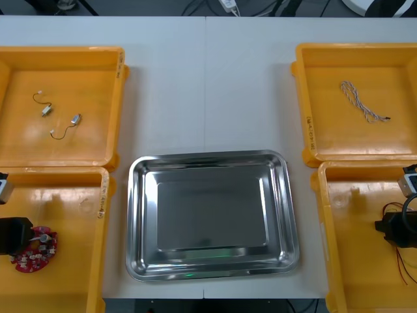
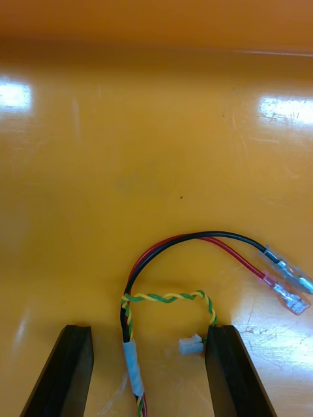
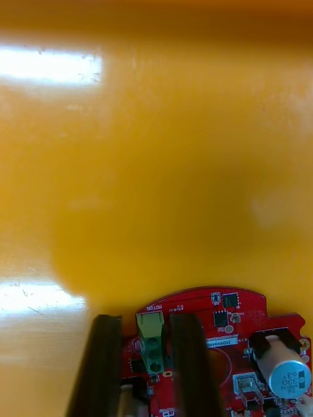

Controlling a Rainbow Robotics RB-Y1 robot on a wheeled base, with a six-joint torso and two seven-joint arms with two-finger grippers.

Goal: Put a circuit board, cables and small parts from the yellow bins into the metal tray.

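Note:
A round red circuit board (image 1: 36,251) lies in the near left yellow bin (image 1: 68,202). My left gripper (image 1: 29,237) is at the board's edge. In the left wrist view the left gripper (image 3: 147,320) is partly open over the circuit board (image 3: 222,313), its fingers either side of the board's green connector block (image 3: 151,339). A red and black cable (image 1: 399,257) lies in the near right yellow bin (image 1: 355,248), under my right gripper (image 1: 383,227). The right gripper (image 2: 149,332) stands open, its fingers either side of the cable (image 2: 195,240). The metal tray (image 1: 212,215) is bare and shiny.
The far left bin (image 1: 58,147) holds two small metal parts (image 1: 45,111) (image 1: 74,120) with wire tails. A twisted blue and white cable (image 1: 363,102) lies in the far right bin (image 1: 355,140). The tray sits between the bins near the front edge.

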